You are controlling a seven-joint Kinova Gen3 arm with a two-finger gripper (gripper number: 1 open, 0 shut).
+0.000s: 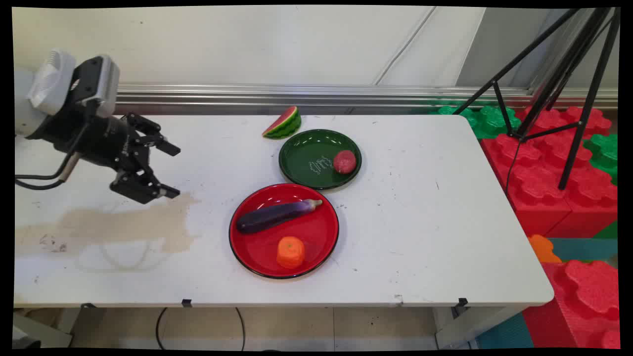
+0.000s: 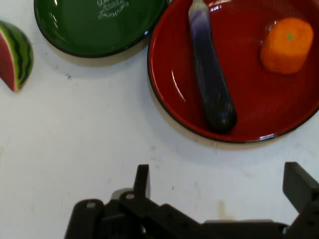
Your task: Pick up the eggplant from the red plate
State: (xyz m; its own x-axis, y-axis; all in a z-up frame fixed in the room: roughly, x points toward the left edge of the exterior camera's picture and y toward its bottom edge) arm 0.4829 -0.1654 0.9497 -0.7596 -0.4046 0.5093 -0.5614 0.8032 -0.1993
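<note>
Nearest the main camera lay the red plate [image 1: 247, 257], at about 6 o'clock of the table [image 1: 420, 237], carrying a purple eggplant [image 1: 274, 216] across its far half and an orange tangerine on its near half; the two were apart. Just beyond it, at about 1 o'clock from the red plate and nearly touching its rim, sat the green plate [image 1: 301, 148], which held one round reddish fruit [image 1: 344, 161] against its 3 o'clock side and white lettering at its centre. A watermelon slice [image 1: 283, 123] rested on the bare tabletop at about 11 o'clock of the green plate, just beside it and outside any dish.

At 9 o'clock of the table the gripper [image 1: 168, 169] hung above the surface, over the far edge of a tan stain [image 1: 123, 225], well apart from both plates. Its fingers stood wide apart and held nothing; the hand view confirmed this, showing bare table between the fingers [image 2: 142, 180] and the red plate [image 2: 167, 94] with the eggplant [image 2: 212, 84] ahead.

Judged hazards: a low sideways sweep toward 3 o'clock could catch the red plate's rim and slide it into the green plate, since the two dishes had almost no gap. The eggplant, rounded and smooth, would likely roll if nudged off-centre.
</note>
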